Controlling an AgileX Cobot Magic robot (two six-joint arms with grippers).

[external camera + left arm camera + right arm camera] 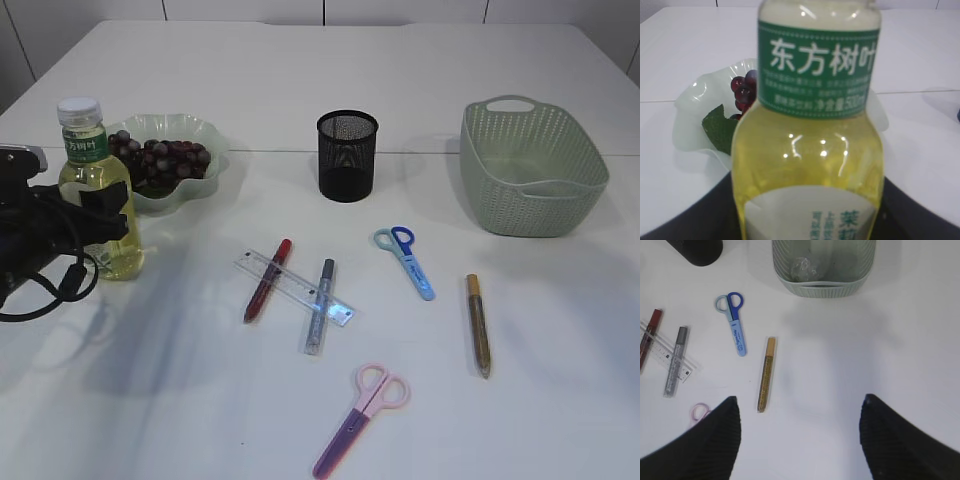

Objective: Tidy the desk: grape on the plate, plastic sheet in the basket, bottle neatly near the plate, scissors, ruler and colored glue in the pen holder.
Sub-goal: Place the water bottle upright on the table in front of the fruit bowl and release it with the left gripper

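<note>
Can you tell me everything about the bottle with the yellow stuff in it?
The bottle is clear plastic, standing upright and full of pale yellow liquid. It has a white cap and a green label with white Chinese writing. It stands at the table's left, just in front of the plate of grapes. The left gripper is closed around its middle.
</note>
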